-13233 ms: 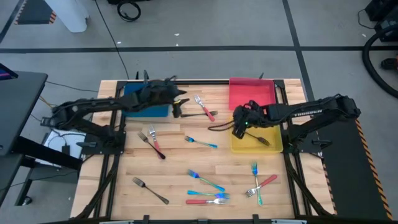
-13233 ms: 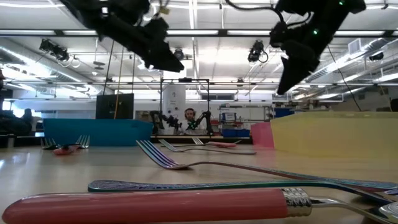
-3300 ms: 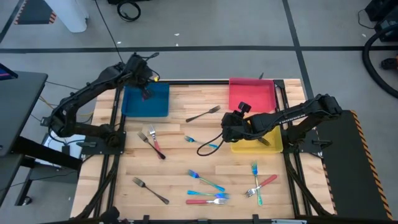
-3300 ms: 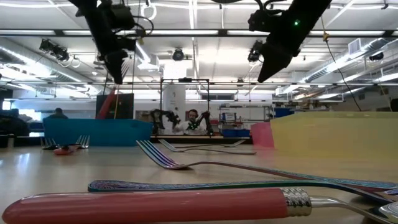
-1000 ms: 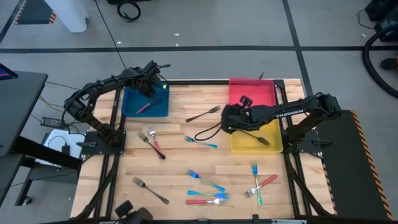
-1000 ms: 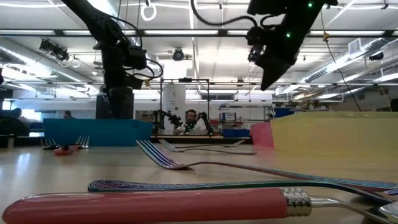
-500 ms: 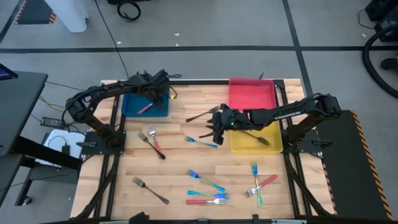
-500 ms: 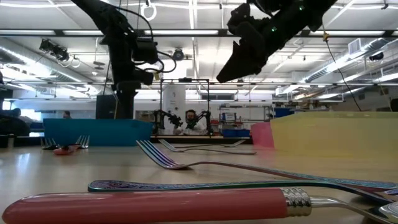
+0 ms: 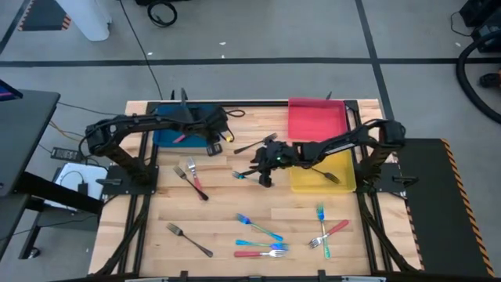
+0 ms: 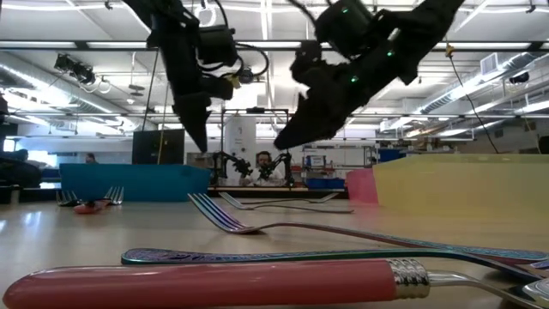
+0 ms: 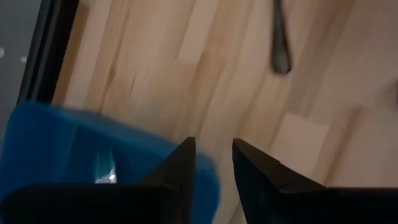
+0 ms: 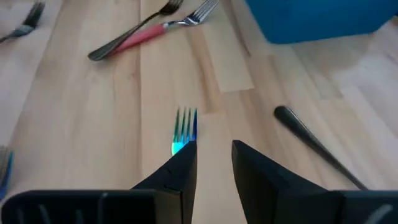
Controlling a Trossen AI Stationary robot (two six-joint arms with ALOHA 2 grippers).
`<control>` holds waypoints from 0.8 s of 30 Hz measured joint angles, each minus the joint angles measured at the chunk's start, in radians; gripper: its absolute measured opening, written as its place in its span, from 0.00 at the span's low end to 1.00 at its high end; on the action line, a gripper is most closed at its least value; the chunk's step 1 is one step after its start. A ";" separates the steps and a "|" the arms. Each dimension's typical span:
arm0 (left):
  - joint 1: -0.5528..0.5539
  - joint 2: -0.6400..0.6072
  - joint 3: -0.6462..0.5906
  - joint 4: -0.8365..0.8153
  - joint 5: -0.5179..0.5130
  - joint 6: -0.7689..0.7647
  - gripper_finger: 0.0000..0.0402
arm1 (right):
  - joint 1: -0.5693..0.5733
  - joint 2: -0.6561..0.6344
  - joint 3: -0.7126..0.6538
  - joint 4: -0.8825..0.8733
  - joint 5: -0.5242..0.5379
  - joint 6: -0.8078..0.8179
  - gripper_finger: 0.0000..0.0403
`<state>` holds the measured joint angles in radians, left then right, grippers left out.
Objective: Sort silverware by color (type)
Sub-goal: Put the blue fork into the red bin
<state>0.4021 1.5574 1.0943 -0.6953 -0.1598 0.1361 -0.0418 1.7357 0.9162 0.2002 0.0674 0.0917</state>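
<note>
The silverware lies scattered on the wooden table. A blue iridescent fork (image 9: pixel 252 178) lies at the middle, with its tines (image 12: pixel 185 129) just ahead of my right gripper (image 9: pixel 262 170), which is open, slants down and holds nothing. A dark grey fork (image 9: pixel 255 145) lies just beyond it. A red-handled fork (image 9: pixel 182 136) rests in the blue tray (image 9: pixel 168 129). My left gripper (image 9: pixel 215 144) hangs open and empty over that tray's right edge (image 11: pixel 93 155).
A red tray (image 9: pixel 317 119) and a yellow tray (image 9: pixel 344 166) holding one grey fork stand at the right. A red and a grey fork (image 9: pixel 192 177) lie crossed at the left. More forks lie near the front edge (image 9: pixel 262 239) and front right (image 9: pixel 325 229).
My left gripper has swung from over the blue tray toward the table's right, to the tray's right edge. My right gripper has gone from beside the yellow tray toward the table's left and down, tipping from steeply downward to a flatter slant, to just above the blue fork.
</note>
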 joint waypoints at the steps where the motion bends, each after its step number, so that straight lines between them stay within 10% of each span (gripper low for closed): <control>1: -0.012 0.000 0.000 0.013 0.000 -0.010 0.26 | 0.000 0.020 0.019 -0.012 -0.010 0.000 0.27; 12: -0.076 0.000 0.000 0.168 0.000 -0.002 0.26 | 0.031 0.198 0.151 -0.105 -0.134 -0.009 0.27; 24: -0.075 0.000 0.001 0.180 -0.001 0.005 0.26 | 0.055 0.227 0.175 -0.193 0.018 0.010 0.27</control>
<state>0.3275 1.5574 1.0950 -0.5148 -0.1606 0.1410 0.0135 1.9629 1.0917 0.0070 0.0853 0.1019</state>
